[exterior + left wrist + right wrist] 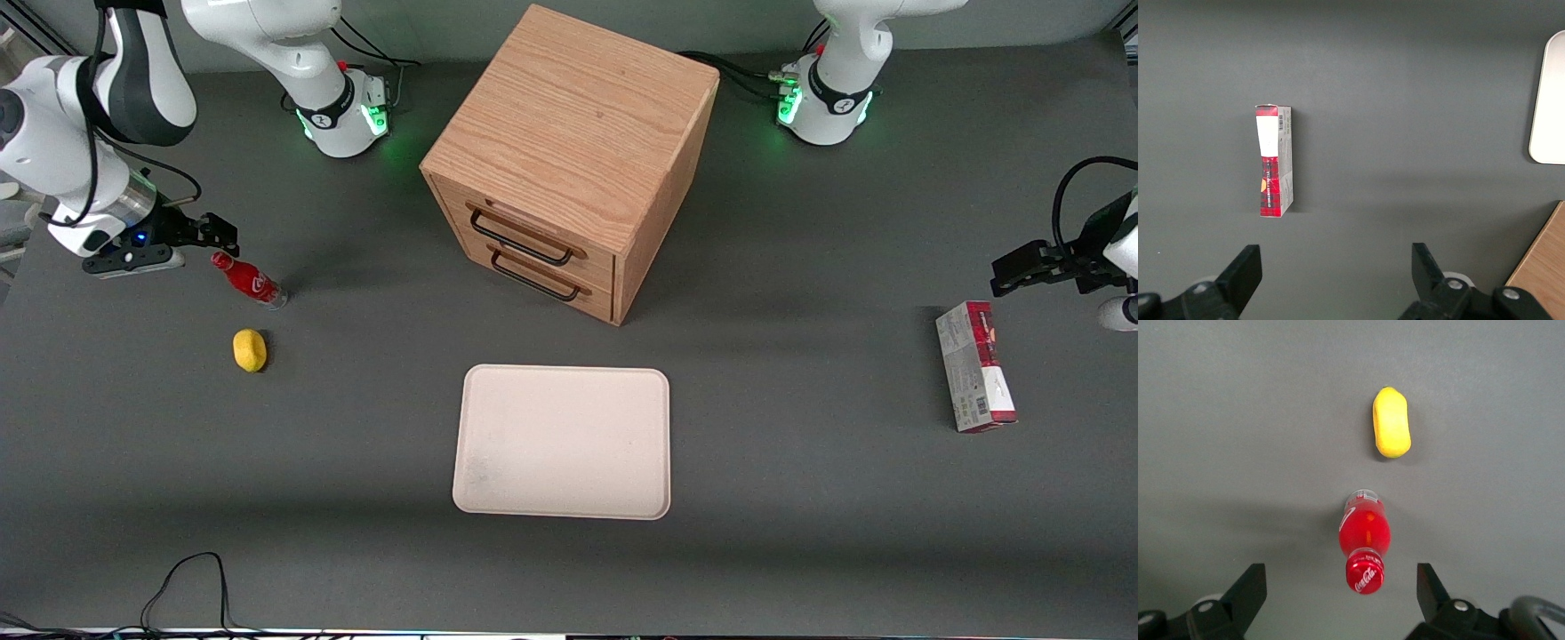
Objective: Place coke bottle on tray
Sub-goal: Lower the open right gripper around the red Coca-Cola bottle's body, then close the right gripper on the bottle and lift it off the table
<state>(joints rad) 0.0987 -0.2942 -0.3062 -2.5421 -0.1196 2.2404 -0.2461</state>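
Cables point(191, 582) lay at the worktop point(800, 551) edge closest to the front camera, and next came the tray point(562, 442), cream, flat and bare, in front of the wooden cabinet point(573, 156) with its two drawers.

My tool point(210, 233) was held out toward the working arm's end of the worktop, with its fingers point(1248, 590) spread wide and nothing between them. The coke bottle point(250, 281) stood upright on the worktop just under the tool, a little nearer to the front camera than the fingertips. In the wrist view I looked down on it: its red cap point(1365, 571) sat between my two fingers but not yet level with them. The lemon point(250, 349) lay close to the bottle, nearer to the front camera, not touching it. The tray was well apart from my tool, toward the middle of the worktop.

I judged the step in hand to be the descent for the grasp. To do it well I should bring the tool straight down so the bottle stays centred between the fingers, and close on the body below the cap, not on the cap itself, because the bottle is slim and could tip. I should also stay away from the lemon.
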